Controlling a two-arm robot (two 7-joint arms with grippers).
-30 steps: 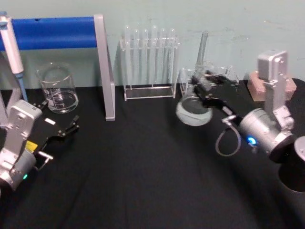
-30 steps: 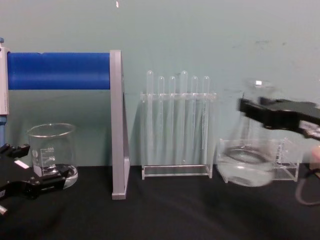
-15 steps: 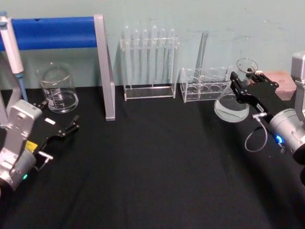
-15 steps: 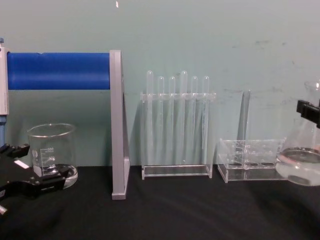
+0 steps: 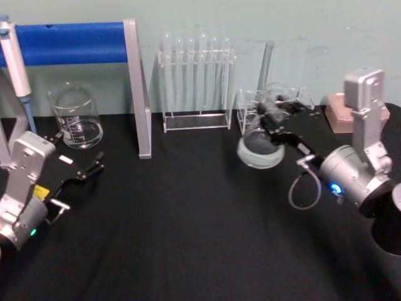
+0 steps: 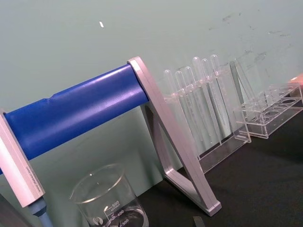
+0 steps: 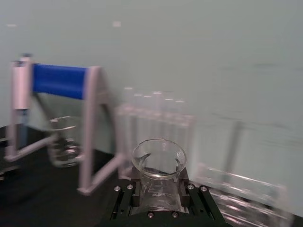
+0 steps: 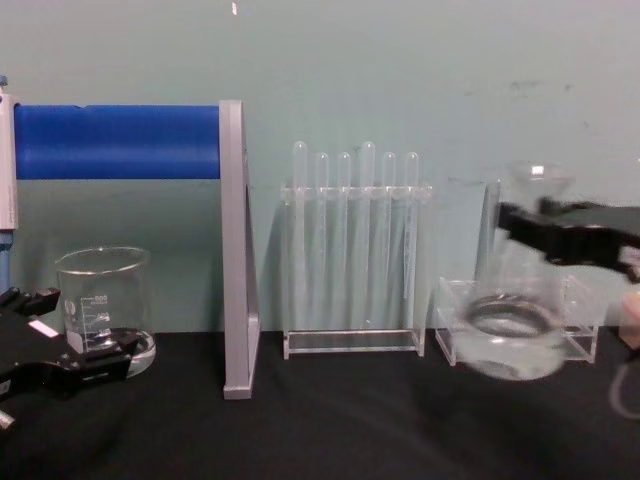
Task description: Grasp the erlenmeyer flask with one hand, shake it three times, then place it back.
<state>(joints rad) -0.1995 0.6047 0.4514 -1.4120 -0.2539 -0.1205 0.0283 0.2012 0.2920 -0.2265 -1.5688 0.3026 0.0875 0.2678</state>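
Above the counter's far right, my right tool grips the lifted erlenmeyer flask by its neck, apparently mid-shake; setting it back remains. The left tool waits open, near left.

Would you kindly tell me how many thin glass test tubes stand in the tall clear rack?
6: the thin glass test tubes stand side by side in the tall clear rack.

I get soft, even light and no hard shadows on the black cloth. Right of the test tube rack, the erlenmeyer flask and right gripper are motion-smeared. Left of the rack, the blue bar has a faint sheen. The right wrist view's background is blurred.
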